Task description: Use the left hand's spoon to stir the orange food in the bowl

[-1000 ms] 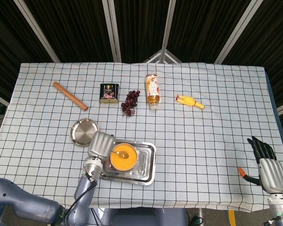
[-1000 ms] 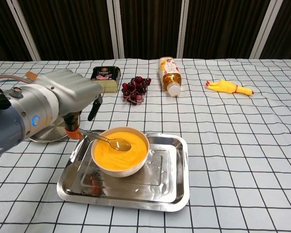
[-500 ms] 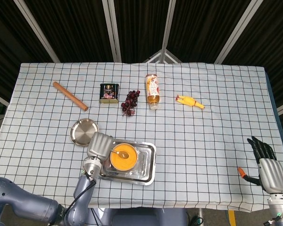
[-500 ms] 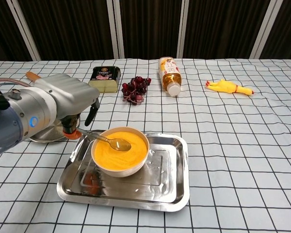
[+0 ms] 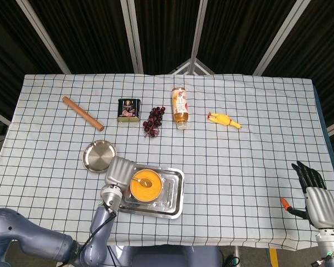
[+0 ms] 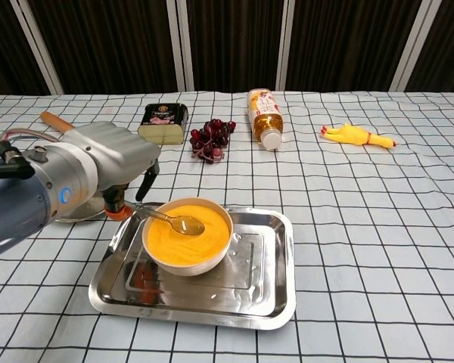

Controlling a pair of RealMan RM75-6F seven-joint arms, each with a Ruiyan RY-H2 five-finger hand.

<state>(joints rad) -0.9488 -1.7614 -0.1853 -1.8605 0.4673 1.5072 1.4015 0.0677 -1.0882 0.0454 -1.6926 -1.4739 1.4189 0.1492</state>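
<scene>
Bowl (image 6: 188,245) of orange food (image 6: 183,236) seated in the left half of the metal tray (image 6: 265,291), near the front edge of the desk (image 6: 363,227). Spoon (image 6: 172,219) lying with its scoop on the food just left of the bowl's centre, handle running back over the bowl's left rim toward the left robot hand (image 6: 110,162). Long axis therefore roughly left-to-right, slightly angled from the bowl's far-left rim down to its middle. Left robot hand touching or just beside the bowl's left rim, fingers curled down around the spoon's handle end; exact pinch hidden under the hand's shell, but handle clearly leading into it. Same picture from the head view: left robot hand (image 5: 118,172) hard against the bowl (image 5: 144,186) on its left.

Right robot hand (image 5: 314,196) far to the right of the bowl, well apart, fingers spread and holding nothing; its thumb tip orange.

Judged for the stir: sweep from the left rim across and around, scoop kept inside the bowl's wall.
</scene>
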